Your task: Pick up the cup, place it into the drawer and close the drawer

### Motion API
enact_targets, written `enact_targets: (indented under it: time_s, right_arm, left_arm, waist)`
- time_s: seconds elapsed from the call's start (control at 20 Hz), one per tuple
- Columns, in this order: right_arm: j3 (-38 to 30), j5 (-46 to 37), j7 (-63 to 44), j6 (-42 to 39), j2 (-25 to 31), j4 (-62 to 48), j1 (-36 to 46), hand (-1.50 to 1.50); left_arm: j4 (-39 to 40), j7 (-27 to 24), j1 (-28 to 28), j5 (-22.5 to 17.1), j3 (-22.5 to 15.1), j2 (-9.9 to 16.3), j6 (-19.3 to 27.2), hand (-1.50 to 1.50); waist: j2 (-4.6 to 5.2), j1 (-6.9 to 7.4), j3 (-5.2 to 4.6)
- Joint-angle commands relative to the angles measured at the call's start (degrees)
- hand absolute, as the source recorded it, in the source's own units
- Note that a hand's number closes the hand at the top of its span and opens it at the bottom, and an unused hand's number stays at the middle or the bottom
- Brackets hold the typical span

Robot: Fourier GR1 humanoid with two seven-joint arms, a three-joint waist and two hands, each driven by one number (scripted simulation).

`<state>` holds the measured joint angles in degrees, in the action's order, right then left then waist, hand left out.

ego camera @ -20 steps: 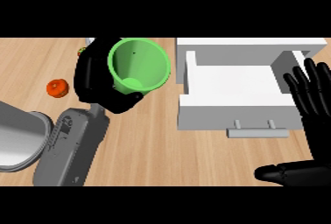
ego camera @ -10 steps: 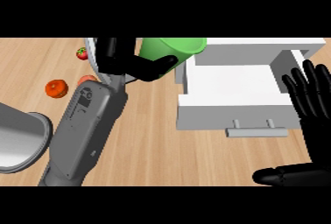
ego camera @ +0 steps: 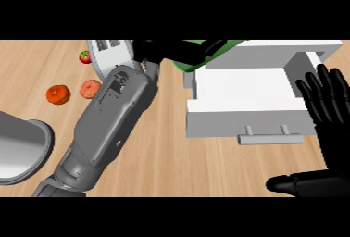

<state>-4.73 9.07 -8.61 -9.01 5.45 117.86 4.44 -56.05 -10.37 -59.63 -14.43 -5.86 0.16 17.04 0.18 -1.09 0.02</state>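
Observation:
The green cup (ego camera: 205, 58) is held at the top of the head view, tipped over the back left corner of the open white drawer (ego camera: 249, 88). My left hand (ego camera: 167, 50) is curled round it, and the fingers hide much of the cup. The left forearm stretches diagonally up from the lower left. At the right edge my right hand (ego camera: 328, 106) rests open, fingers up, beside the drawer's right wall, with its thumb low at the right. The drawer's grey handle (ego camera: 270, 138) faces me.
A grey pot (ego camera: 21, 148) stands at the left edge. Two orange-red fruits (ego camera: 58, 94) (ego camera: 90, 89) lie left of my forearm, and a strawberry (ego camera: 84, 57) sits farther back. A white object (ego camera: 109, 55) shows behind the forearm.
My left hand has carried the green cup up and to the right, from left of the drawer to over its back left corner. The right hand has stayed still.

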Motion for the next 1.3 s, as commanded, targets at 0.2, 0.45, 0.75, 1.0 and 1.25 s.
enact_targets:
  time_s: [0.2,0.45,0.75,1.0,1.25]
  right_arm:
    - [-2.1,1.7,1.9,-2.3,1.6,-0.3,-1.8,-1.5]
    - [-2.0,2.9,0.4,-1.8,1.2,-0.5,0.0,-1.5]
    - [1.2,0.0,-0.4,0.2,-0.5,-0.9,2.8,-1.5]
    - [1.1,0.3,0.6,-0.4,-0.3,-3.8,5.9,-1.5]
    - [1.0,0.5,0.4,-0.5,-0.4,-4.6,5.5,-1.5]
  left_arm:
    - [14.7,-5.2,-8.4,-6.7,-5.2,-0.2,5.6,1.5]
    - [20.7,-4.9,-12.1,-10.8,-8.2,-0.2,5.4,1.5]
    - [28.4,-10.3,-12.9,-16.0,-15.5,-0.2,6.6,1.5]
    - [30.0,-10.9,-14.3,-18.8,-20.8,-0.2,8.8,1.5]
    - [32.7,-8.8,-15.6,-18.4,-25.3,-0.2,9.3,1.5]
  waist:
    - [0.15,-1.04,0.02]
    - [0.17,-1.11,0.02]
    - [0.69,-3.12,0.03]
    - [1.18,-4.83,0.07]
    - [1.07,-4.71,0.09]
